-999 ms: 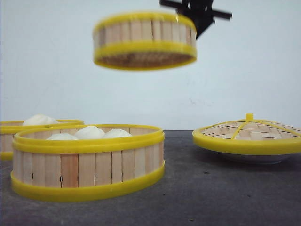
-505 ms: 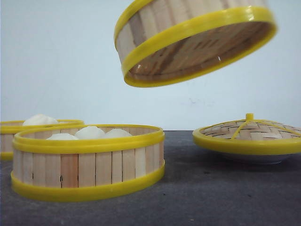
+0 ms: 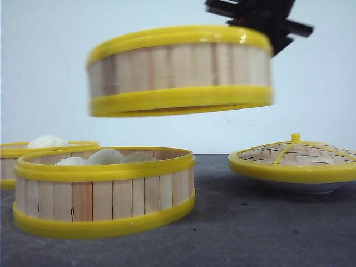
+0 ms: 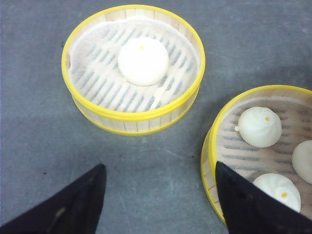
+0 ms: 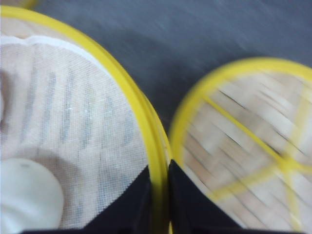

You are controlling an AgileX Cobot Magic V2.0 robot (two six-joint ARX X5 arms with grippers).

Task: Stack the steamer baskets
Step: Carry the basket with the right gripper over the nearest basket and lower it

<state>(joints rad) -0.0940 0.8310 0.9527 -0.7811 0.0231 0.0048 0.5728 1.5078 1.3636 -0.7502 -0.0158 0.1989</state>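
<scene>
Left wrist view: one bun [image 4: 143,61] in far basket [image 4: 78,95], three in near basket [image 4: 208,161].

Right hand [image 5: 159,204]: matte black, two flat fingers [image 5: 130,207] w/ straight inner edges, tapering toward tips. In front view its body [image 3: 261,19] showed as black angular plates w/ thin bars projecting sideways. Left hand [image 4: 161,204]: same black finish; two broad wedge-shaped fingers [image 4: 73,207], faint pale mark on one.
</scene>
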